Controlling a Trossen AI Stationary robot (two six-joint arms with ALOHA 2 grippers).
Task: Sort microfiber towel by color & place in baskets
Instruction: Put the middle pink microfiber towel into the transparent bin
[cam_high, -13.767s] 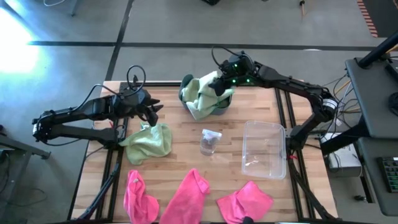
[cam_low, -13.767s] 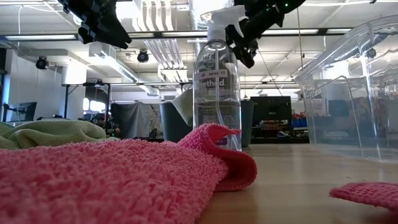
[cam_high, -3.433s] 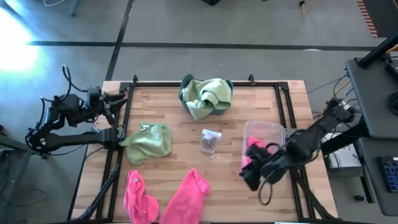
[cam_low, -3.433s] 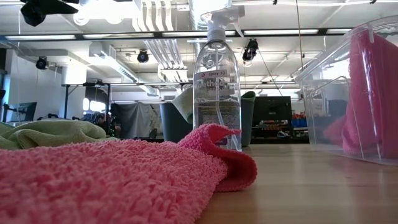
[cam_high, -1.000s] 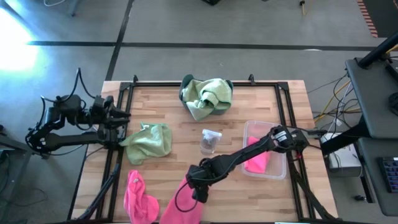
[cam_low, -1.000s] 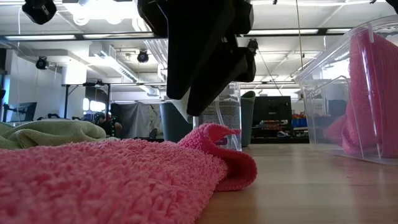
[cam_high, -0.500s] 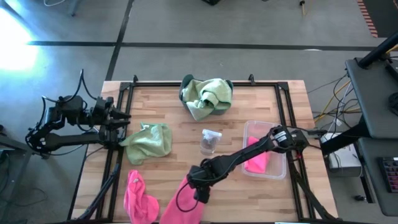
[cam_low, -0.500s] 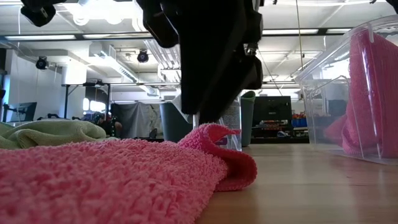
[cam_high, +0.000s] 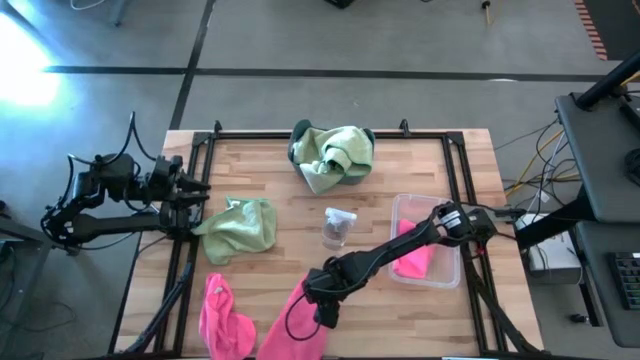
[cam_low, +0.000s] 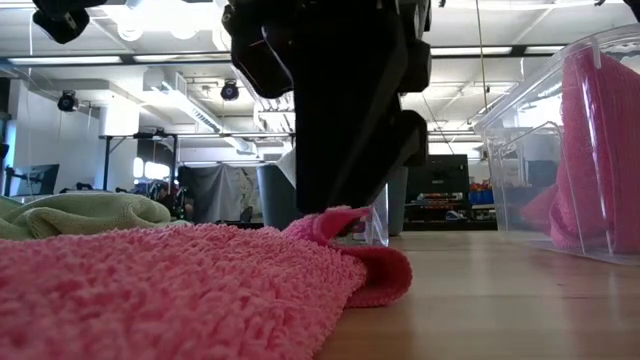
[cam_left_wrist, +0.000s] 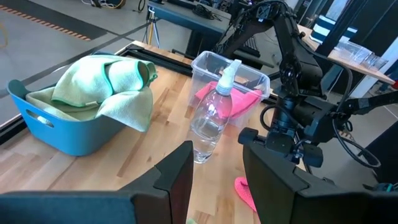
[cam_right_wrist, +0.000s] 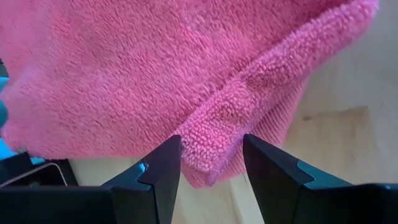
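The right gripper (cam_low: 345, 195) hides most of the spray bottle (cam_low: 376, 228) in the low view. Both pink towels (cam_high: 300, 325) at the table's front edge are cut off.

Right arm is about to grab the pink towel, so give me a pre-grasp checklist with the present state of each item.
1. Right pincer open: ok, its fingers stand apart.
2. Fold of the middle pink towel lined up between the fingers: ok, a raised ridge lies in the gap.
3. Right pincer down at the towel: ok, the low view shows it at the cloth's edge.
4. Clear basket ready for it: ok, one pink towel lies inside.
5. Spray bottle out of the way: cannot tell, it stands near the right arm.
6. Left pincer clear: ok, it waits at the table's left edge.
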